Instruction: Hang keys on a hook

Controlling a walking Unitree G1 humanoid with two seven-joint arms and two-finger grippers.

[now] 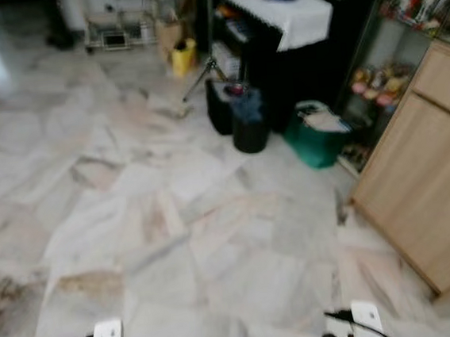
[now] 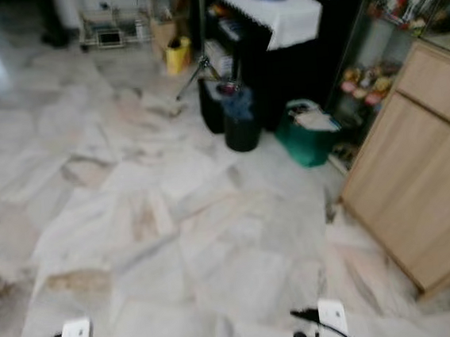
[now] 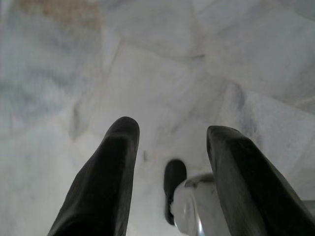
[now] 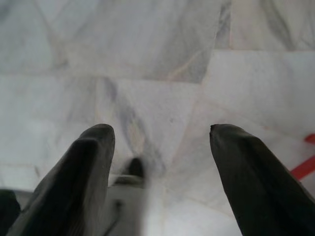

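You're walking w/ both arms hanging idle, nothing in either gripper.

Left gripper [image 3: 170, 162] & right gripper [image 4: 160, 162] are pointing down at the marble floor [image 1: 174, 221], fingers spread, prob. just parked for transit. Wooden cabinet [image 1: 433, 172] is sitting to your right. Keys & hook aren't locatable near it, so their axis/heading: can't tell.

Both arms hang low, wrists just showing at the bottom edge of the head view. Left gripper [image 3: 170, 135]: fingers spread apart, nothing between them. Right gripper [image 4: 160, 132]: same, fingers wide, empty (both point down at the floor, head view blurred).
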